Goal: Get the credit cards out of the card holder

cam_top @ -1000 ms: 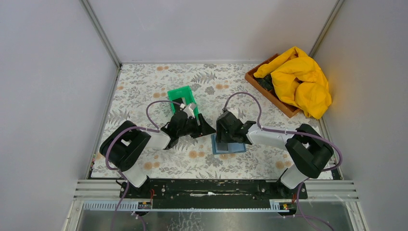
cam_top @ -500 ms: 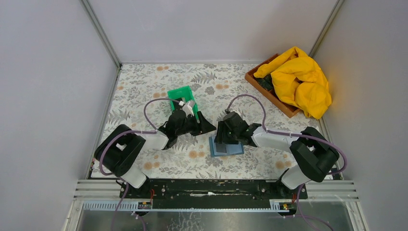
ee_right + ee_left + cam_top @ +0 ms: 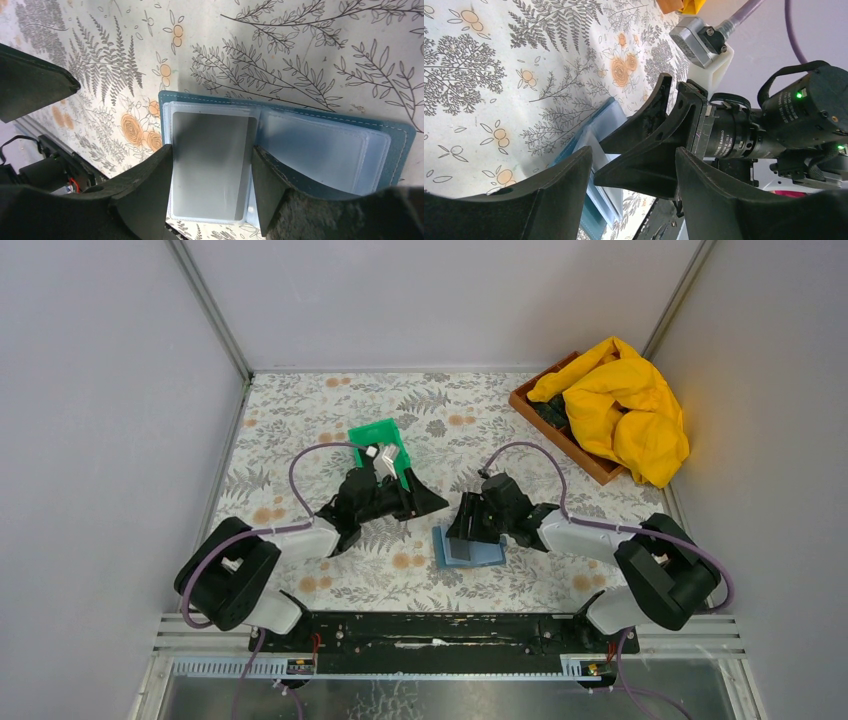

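Observation:
The steel-blue card holder (image 3: 397, 137) lies open on the floral tablecloth, also seen in the top view (image 3: 488, 556) and the left wrist view (image 3: 600, 124). A grey credit card (image 3: 212, 155) sits in its left clear sleeve; the right sleeve (image 3: 320, 147) looks empty. My right gripper (image 3: 212, 167) is closed on the card's side edges; in the top view it is over the holder's left half (image 3: 465, 532). My left gripper (image 3: 631, 167) is open and empty, just left of the right gripper's fingers, and shows in the top view (image 3: 428, 502).
A bright green plastic tray (image 3: 378, 438) stands behind the left gripper. A wooden tray (image 3: 545, 415) with a yellow cloth (image 3: 625, 405) is at the back right. Grey walls close in the table on three sides.
The right gripper has shifted a little towards the near edge, staying over the holder. The holder has slid slightly left. The left arm's rear has swung left; its gripper has risen.

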Available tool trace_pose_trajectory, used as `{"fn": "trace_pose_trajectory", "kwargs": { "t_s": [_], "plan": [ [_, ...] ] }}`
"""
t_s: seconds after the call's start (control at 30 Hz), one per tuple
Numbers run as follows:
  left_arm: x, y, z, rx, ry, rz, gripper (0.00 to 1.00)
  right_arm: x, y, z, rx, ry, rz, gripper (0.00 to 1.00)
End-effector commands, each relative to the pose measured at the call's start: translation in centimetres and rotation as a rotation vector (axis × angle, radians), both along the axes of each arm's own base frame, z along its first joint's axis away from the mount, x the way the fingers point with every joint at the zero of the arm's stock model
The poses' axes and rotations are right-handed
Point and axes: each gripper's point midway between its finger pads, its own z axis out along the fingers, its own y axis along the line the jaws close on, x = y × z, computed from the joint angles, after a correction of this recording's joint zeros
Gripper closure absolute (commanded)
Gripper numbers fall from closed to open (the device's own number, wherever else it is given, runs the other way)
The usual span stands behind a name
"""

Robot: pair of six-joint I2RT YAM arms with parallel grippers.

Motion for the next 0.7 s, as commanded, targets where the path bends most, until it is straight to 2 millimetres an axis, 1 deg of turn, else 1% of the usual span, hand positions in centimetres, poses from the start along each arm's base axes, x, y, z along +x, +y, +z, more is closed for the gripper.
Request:
{"fn": "trace_pose_trajectory", "kwargs": {
  "t_s": [0.0,0.33,0.5,0.67],
  "plan": [
    [-0.6,0.1,1.5,-0.049,-0.024,-0.019,0.31,0.3,1.3,2.6,0.126,-0.036,0.021,0.66],
    [-2.7,-0.4,2.6,-0.111,-0.030,-0.105,0.31,-0.2,1.6,3.5,0.253,-0.008,0.043,0.66],
    [-4.5,-1.5,2.9,-0.128,-0.031,-0.169,0.32,-0.2,1.6,3.7,0.268,-0.007,0.047,0.66],
    [-7.0,-2.8,2.5,-0.140,0.003,-0.215,0.32,-0.2,1.4,3.6,0.261,-0.011,0.043,0.66]
  ]
}}
